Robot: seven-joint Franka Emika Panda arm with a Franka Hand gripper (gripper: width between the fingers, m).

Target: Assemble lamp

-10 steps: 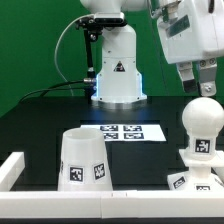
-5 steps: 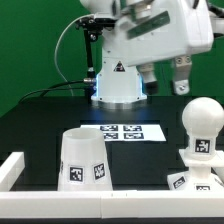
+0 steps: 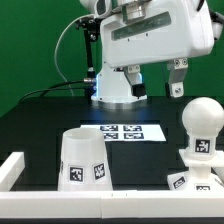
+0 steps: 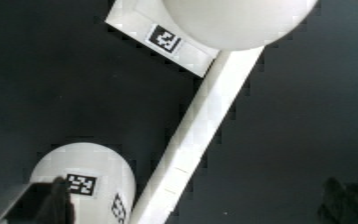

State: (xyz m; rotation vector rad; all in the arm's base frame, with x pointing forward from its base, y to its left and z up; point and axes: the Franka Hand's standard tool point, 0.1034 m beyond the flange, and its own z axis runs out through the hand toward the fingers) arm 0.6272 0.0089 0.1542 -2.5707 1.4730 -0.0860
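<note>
Green backdrop [image 3: 40, 45], black tabletop [image 3: 40, 125]

exterior: low front, faces arm | wrist: overhead, downward | shared: bulb [image 3: 201, 113] [image 4: 234, 20]

White glossy arm [image 3: 150, 35], boxy white hand [image 3: 155, 78] with grey fingers [image 3: 176, 76], black cable [image 3: 68, 45], triangle logo on pedestal [image 3: 117, 82]

Backdrop and fixtures
Marker board [image 3: 122, 131] flat on black table [image 3: 40, 125]; green curtain [image 3: 30, 40] behind; white rail [image 4: 197, 130] edging table
</note>
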